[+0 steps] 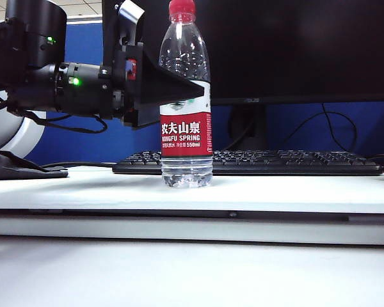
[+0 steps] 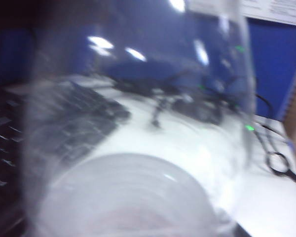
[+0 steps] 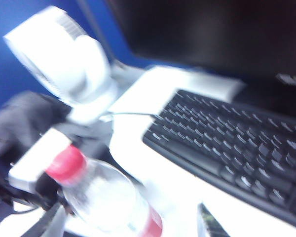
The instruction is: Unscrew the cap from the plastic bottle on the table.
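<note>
Tall clear plastic bottle (image 1: 186,102) upright on white bench (image 1: 192,192), small red ribbed cap (image 1: 182,7) on. Left claw (image 1: 173,83) open around bottle's shoulder: clamp body squarely first. Right claw (image 3: 133,224) open above cap.

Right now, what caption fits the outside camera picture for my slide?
Open left gripper reaches the plastic bottle, red cap on, standing on the table.

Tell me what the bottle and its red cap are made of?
The plastic bottle looks like thin clear plastic: you can see through it, and it has moulded ridges and shiny glints. Its label looks like glossy printed film. The cap looks like solid red plastic, duller than the bottle. The left gripper is at the bottle's upper body.
</note>
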